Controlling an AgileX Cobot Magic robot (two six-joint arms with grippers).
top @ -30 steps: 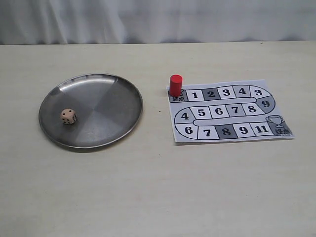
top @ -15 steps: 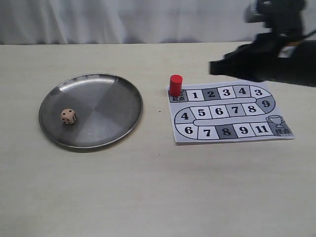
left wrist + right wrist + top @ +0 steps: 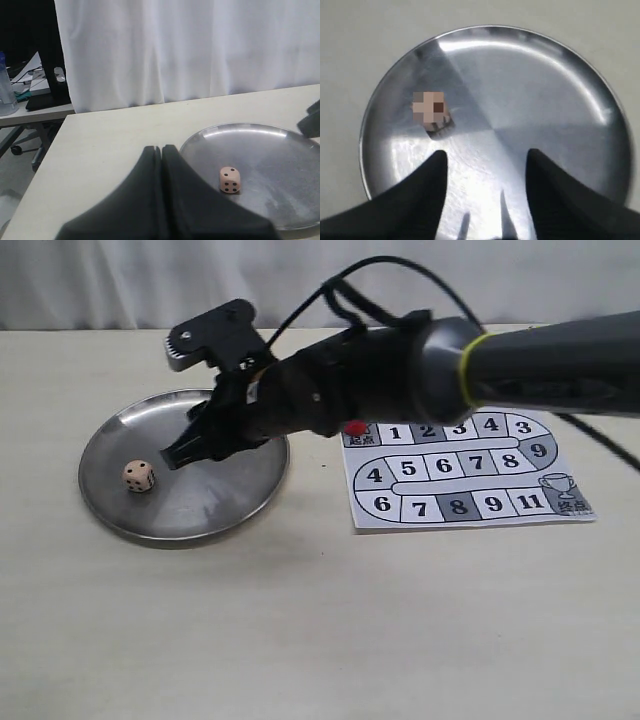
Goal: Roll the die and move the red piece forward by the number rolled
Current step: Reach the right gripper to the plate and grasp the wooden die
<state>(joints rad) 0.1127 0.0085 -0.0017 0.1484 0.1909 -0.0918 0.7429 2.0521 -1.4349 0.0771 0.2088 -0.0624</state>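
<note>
Sweeping in from the far right corner of the desk (image 3: 300, 640) since half a second ago, the right arm is now stretching across the game board (image 3: 470, 505) and out over the metal plate (image 3: 105, 505). The die (image 3: 139, 476) and the plate are sitting where they sat before, toward the left edge of the desk.

The right gripper (image 3: 180, 455) is hanging above the plate with its jaws spread wide and nothing between them. The die is resting on the plate floor just beyond the fingertips (image 3: 440, 157), on the side toward the left edge, apart from them and outside the gap. In the right wrist view it is lying ahead of one finger rather than between the two.

The red piece (image 3: 354, 427) is standing at the far left corner of the board, showing only as a sliver of red under the arm.

The left gripper (image 3: 161, 150) is holding its jaws pressed together on nothing, well away from the plate and the die.
</note>
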